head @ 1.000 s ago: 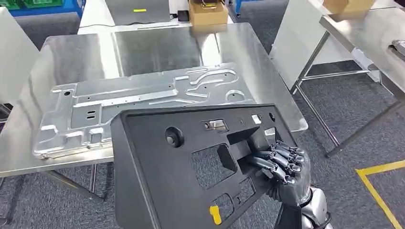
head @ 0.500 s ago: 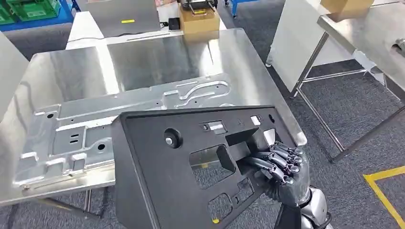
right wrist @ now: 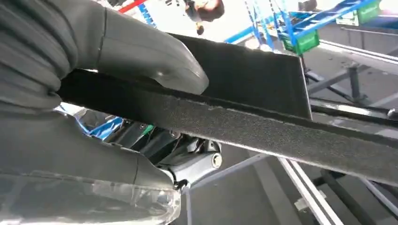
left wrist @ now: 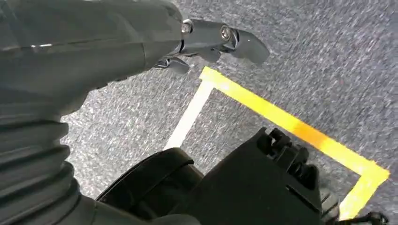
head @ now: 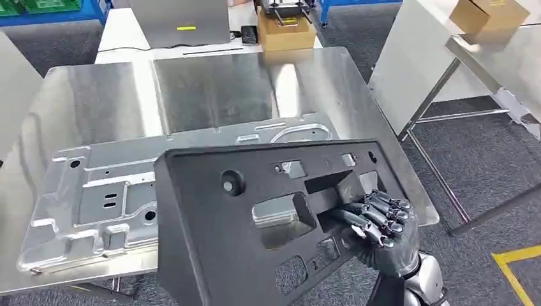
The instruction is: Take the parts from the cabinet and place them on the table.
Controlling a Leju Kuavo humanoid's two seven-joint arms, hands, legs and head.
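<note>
In the head view my right hand (head: 381,224) grips a large black plastic panel (head: 249,223) by its right edge, with fingers hooked into a cut-out. The panel is held tilted in front of me, over the near edge of the steel table (head: 217,83). A stamped silver metal plate (head: 105,194) lies flat on the table, partly hidden behind the panel. The right wrist view shows my thumb (right wrist: 150,58) pressed over the panel's rim (right wrist: 263,129). My left hand (left wrist: 98,47) hangs over the grey carpet, holding nothing, fingers extended.
A cardboard box (head: 281,32) and a grey flat case (head: 178,19) sit on a bench beyond the table. To the right stand a leaning white board (head: 415,70) and a second steel table (head: 504,57) carrying a box (head: 488,16). Yellow tape (head: 517,261) marks the floor.
The whole view has shifted: the table and metal plate now sit closer and lower in the picture. The black panel stays in my right hand, now overlapping more of the table's near edge.
</note>
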